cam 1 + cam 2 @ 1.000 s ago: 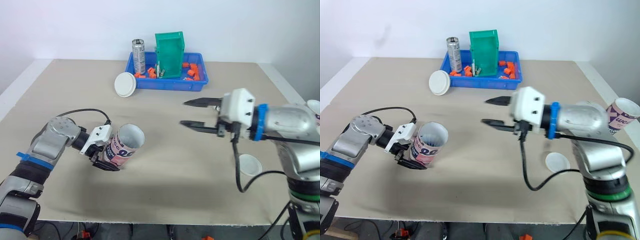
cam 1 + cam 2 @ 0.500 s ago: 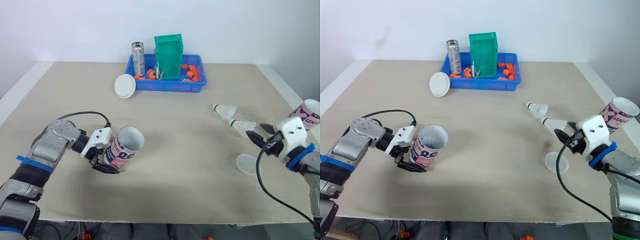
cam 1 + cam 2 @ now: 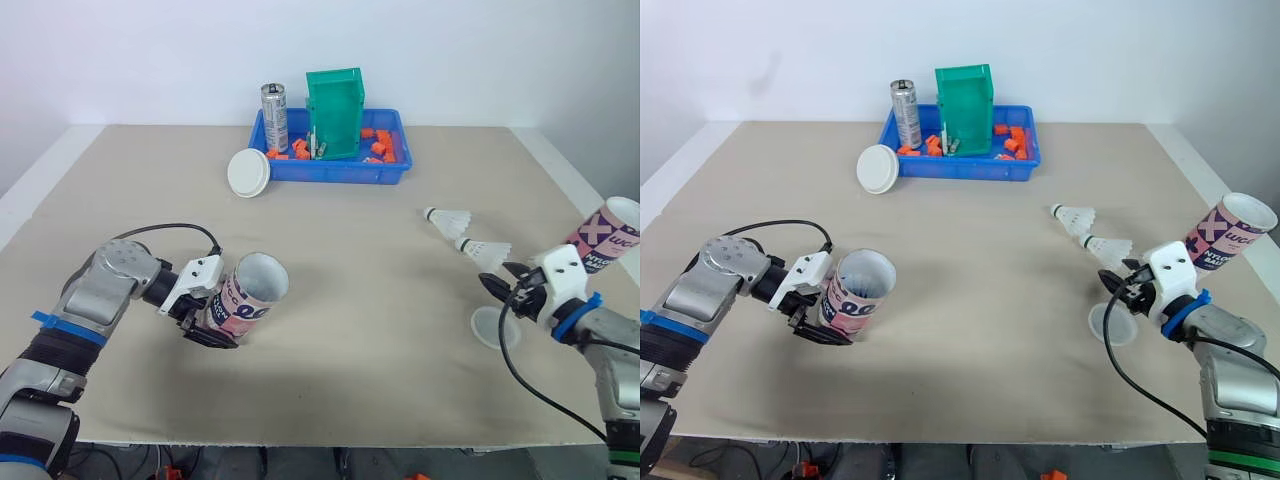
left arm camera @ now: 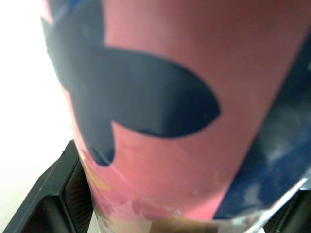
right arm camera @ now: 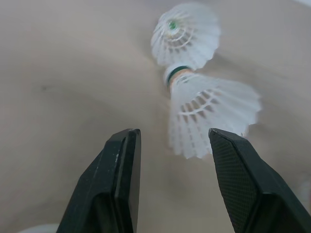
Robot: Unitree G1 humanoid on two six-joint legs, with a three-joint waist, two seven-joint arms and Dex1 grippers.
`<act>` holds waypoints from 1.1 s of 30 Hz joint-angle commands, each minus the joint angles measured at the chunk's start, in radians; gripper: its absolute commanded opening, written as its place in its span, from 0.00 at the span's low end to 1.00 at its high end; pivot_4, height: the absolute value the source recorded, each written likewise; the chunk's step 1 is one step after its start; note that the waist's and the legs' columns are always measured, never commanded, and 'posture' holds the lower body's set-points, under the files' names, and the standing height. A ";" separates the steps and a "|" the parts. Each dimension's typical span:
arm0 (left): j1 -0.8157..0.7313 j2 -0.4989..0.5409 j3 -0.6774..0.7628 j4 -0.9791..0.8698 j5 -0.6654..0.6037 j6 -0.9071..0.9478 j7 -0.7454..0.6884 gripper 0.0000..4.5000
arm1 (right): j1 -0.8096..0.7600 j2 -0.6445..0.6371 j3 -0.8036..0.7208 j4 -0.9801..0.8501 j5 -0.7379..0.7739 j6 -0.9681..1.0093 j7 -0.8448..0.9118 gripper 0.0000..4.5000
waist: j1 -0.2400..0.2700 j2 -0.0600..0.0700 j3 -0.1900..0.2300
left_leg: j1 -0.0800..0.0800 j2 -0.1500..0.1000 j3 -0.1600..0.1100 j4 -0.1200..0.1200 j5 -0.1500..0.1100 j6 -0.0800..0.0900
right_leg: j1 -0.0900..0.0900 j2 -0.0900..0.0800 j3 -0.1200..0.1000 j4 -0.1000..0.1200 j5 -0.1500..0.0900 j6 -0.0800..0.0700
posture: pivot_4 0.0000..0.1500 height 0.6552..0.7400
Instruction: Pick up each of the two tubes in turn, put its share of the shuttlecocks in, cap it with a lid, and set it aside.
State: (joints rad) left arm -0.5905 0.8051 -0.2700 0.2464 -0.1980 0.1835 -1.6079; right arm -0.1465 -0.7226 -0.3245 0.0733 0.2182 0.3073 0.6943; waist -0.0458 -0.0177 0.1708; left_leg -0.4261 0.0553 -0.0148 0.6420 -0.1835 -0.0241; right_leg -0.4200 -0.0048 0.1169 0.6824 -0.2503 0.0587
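Grips a pink tube [image 3: 250,296] in the left pincer [image 3: 212,322] at the table's [image 3: 340,240] near left, tilted, open mouth up and rightward, and holds the right pincer [image 3: 500,280] agape just short of a shuttlecock [image 3: 484,250] lying in line with another shuttlecock [image 3: 447,217], corks pointing left.

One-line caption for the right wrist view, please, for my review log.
Open right gripper poised before the nearer shuttlecock, a second shuttlecock just behind it on the table.
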 commanded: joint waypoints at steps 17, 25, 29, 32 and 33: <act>0.019 0.001 0.002 -0.033 0.006 0.017 -0.002 0.88 | -0.113 -0.034 0.016 0.131 -0.026 -0.116 -0.045 0.01 | 0.000 0.000 0.000 | 0.000 -0.002 -0.001 -0.001 0.000 0.000 | 0.000 -0.001 0.001 0.000 -0.001 0.003 | 1.00 0.63; 0.003 -0.005 -0.008 -0.014 0.009 0.003 -0.006 0.88 | -0.092 -0.119 -0.026 -0.267 0.095 -0.026 0.047 0.01 | -0.001 0.004 0.001 | 0.000 -0.002 -0.001 -0.001 0.000 0.000 | 0.000 -0.001 0.002 0.000 -0.001 0.002 | 1.00 0.63; -0.009 -0.006 -0.020 0.000 0.008 -0.007 -0.007 0.88 | -0.138 -0.180 0.097 -0.486 0.167 0.018 0.175 0.01 | -0.001 0.004 0.001 | 0.000 -0.002 -0.001 -0.001 0.000 0.000 | 0.000 0.000 0.002 0.000 -0.001 0.002 | 1.00 0.63; -0.023 -0.008 -0.030 0.013 0.007 -0.012 -0.007 0.88 | -0.245 -0.209 0.235 -0.588 0.186 0.010 0.284 0.01 | -0.001 0.003 0.002 | 0.000 -0.002 -0.002 -0.001 0.000 0.000 | 0.000 0.000 0.001 0.000 -0.002 0.001 | 1.00 0.63; -0.027 -0.009 -0.033 0.017 0.007 -0.015 -0.007 0.88 | -0.288 -0.210 0.272 -0.596 0.181 0.001 0.310 0.01 | 0.000 0.003 0.002 | 0.000 -0.002 -0.002 -0.001 0.000 0.000 | 0.000 -0.001 0.001 0.000 -0.002 0.001 | 1.00 0.63</act>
State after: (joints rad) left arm -0.6057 0.8007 -0.2799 0.2572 -0.1962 0.1805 -1.6157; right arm -0.3688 -0.9124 -0.0956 -0.4712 0.3901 0.3266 0.9470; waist -0.0460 -0.0148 0.1725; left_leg -0.4267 0.0533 -0.0166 0.6411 -0.1836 -0.0242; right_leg -0.4201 -0.0055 0.1179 0.6822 -0.2521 0.0596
